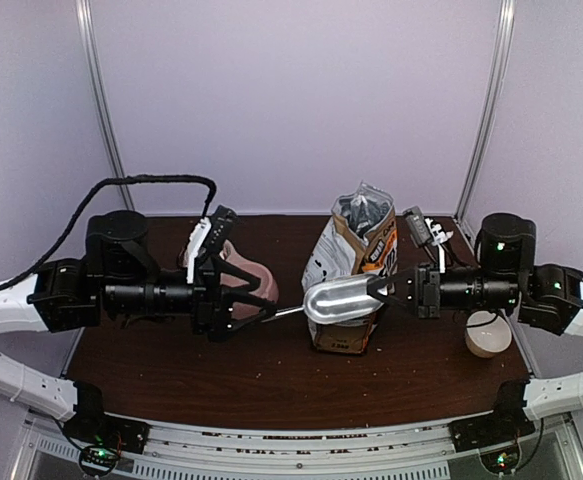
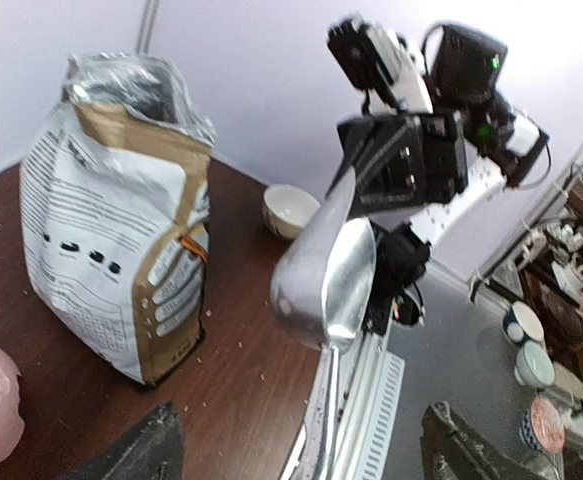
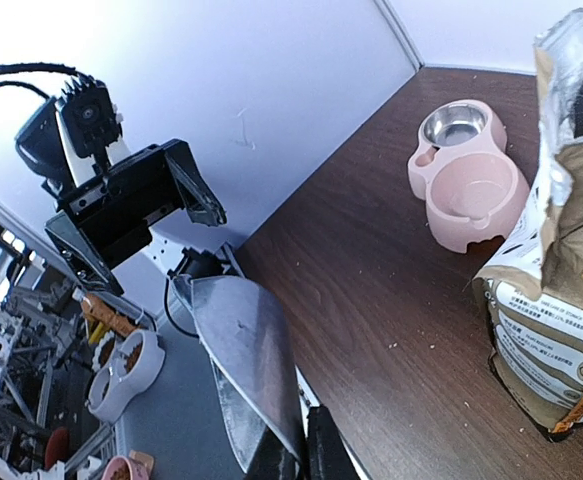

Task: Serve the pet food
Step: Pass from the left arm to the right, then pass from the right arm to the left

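Note:
The white-grey-orange pet food bag (image 1: 356, 262) stands open-topped at the table's middle, also in the left wrist view (image 2: 121, 250) and the right wrist view (image 3: 561, 250). The kibble inside is hidden. A shiny metal scoop (image 1: 339, 300) hangs in the air in front of the bag. My right gripper (image 1: 381, 292) is shut on the rim of its bowl (image 3: 246, 350). The scoop's handle (image 2: 326, 400) points at my left gripper (image 1: 261, 302), whose fingers (image 2: 141, 450) stand wide open on either side of it without touching. No kibble shows in the scoop.
The pink double-basin feeder (image 1: 246, 275) sits at the back left behind the left gripper, its steel basin (image 3: 453, 125) empty. A small white bowl (image 1: 488, 335) stands at the right. Crumbs are scattered on the brown table (image 2: 241, 350).

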Controlling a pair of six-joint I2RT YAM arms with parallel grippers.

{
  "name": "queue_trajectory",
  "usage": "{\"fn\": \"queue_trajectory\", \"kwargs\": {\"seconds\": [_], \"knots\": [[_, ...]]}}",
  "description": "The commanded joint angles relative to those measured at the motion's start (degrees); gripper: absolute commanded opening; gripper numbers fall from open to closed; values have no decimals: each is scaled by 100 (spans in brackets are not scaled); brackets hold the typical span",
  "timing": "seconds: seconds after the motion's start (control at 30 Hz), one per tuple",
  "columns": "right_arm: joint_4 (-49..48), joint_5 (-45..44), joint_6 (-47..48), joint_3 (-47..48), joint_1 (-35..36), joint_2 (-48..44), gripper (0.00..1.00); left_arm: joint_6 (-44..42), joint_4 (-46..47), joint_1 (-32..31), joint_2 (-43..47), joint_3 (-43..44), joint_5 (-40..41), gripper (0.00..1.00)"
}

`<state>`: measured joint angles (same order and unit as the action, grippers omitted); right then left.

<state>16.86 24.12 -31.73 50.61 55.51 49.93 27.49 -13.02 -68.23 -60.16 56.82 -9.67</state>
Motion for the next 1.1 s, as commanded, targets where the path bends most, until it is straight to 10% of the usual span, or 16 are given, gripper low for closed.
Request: {"fn": "queue_trajectory", "kwargs": {"seconds": [0.0,1.07], "knots": [[-1391,-684,-808,-509,-12,-311,0,477,1536,76,127,-302,1119,87],[-1130,-870,-829,-3,329,552,0,2026,2676,410,-1008,-472,-473,86]]}}
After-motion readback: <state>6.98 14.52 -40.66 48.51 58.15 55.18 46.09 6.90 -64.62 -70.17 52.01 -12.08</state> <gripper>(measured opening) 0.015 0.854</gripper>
